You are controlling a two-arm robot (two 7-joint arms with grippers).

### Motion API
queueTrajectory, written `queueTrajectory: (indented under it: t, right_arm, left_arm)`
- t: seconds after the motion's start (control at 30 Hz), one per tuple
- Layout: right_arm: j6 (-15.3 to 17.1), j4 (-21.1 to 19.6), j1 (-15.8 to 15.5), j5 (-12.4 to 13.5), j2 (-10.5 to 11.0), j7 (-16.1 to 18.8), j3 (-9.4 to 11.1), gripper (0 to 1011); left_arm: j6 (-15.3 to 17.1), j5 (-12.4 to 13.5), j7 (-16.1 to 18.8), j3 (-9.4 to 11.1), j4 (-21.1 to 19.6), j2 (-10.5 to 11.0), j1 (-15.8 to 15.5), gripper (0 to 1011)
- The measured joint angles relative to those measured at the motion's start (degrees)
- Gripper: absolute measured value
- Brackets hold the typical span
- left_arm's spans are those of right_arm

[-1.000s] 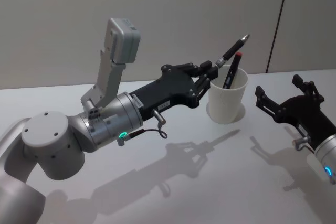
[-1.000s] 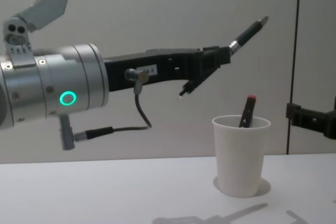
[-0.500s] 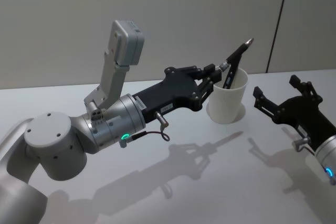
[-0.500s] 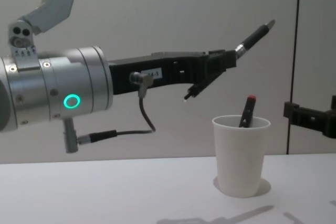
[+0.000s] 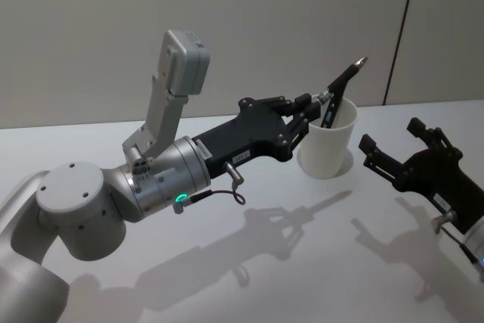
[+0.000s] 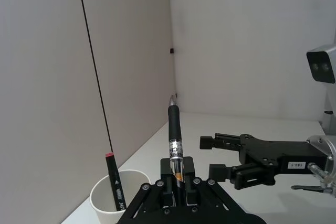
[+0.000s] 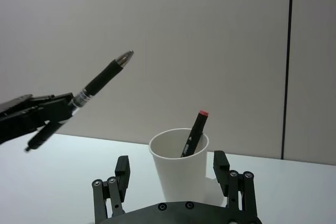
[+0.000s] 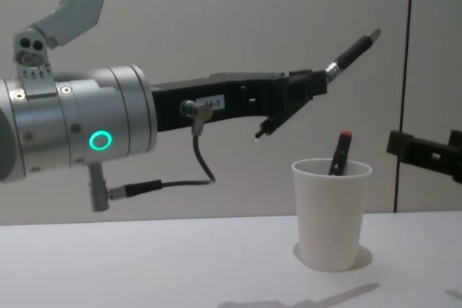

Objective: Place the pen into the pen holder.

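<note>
**Ana:** What is the left hand (image 5: pixel 308 108) doing?

**Ben:** Its fingers are shut tight on a thin black pen with a silver tip (image 8: pixel 351 52). It holds the pen near the lower end. The pen is tilted, and the silver tip points up and away from the robot.

**Ana:** Is the pen in the cup?

**Ben:** No. The pen is up in the air. In the chest view the left hand is higher than the rim of the plain white paper cup (image 8: pixel 330 214) and a bit to its left. The pen slants up above the cup. The pen and the cup do not touch.

**Ana:** Where is the cup?

**Ben:** It stands upright on the white table (image 5: pixel 302 262), close to the grey wall (image 5: pixel 76 35).

**Ana:** Is anything in it?

**Ben:** Yes, a black marker with a red end (image 8: pixel 341 152). It leans on the rim, and the red end pokes out over the top.

**Ana:** And the right hand (image 5: pixel 390 135)?

**Ben:** It hovers over the table on the right side of the cup, near it but not touching. Its two black fingers are spread wide, and nothing is between them.

**Ana:** What is behind the left hand?

**Ben:** A thick silver arm (image 5: pixel 162 175) comes in from the left. It has a small green ring of light (image 8: pixel 100 141) on it.
</note>
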Motion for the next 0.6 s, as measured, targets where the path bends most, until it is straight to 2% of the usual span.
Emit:
queueTrajectory:
  t: [0.03,0.07,0.13,0.27,0.6]
  right_arm:
    - [-0.07,-0.27,-0.3,1.05,0.17,0.47,0.11,1001]
    - [-0.07,-0.27,-0.3,1.05,0.17,0.47,0.11,1001]
    - [-0.19,-0.76,-0.88,3.44,0.45,1.51,0.35,1001]
    - [-0.29,-1.16,-1.38,6.47,0.57,2.72,0.58,1002]
    - [-0.18,-1.37,-1.66,14.02,0.17,6.03,0.85,1002]
  left_arm:
    - [0.01,0.01,-0.01,0.01,0.0,-0.01,0.0,132]
    - [0.01,0.01,-0.02,0.01,0.0,-0.01,0.0,132]
    - [0.02,0.02,-0.02,0.03,0.0,-0.01,0.0,132]
    - [0.02,0.03,-0.04,0.05,0.0,-0.01,0.0,131]
    - [0.02,0.03,-0.08,0.05,0.0,-0.01,0.0,132]
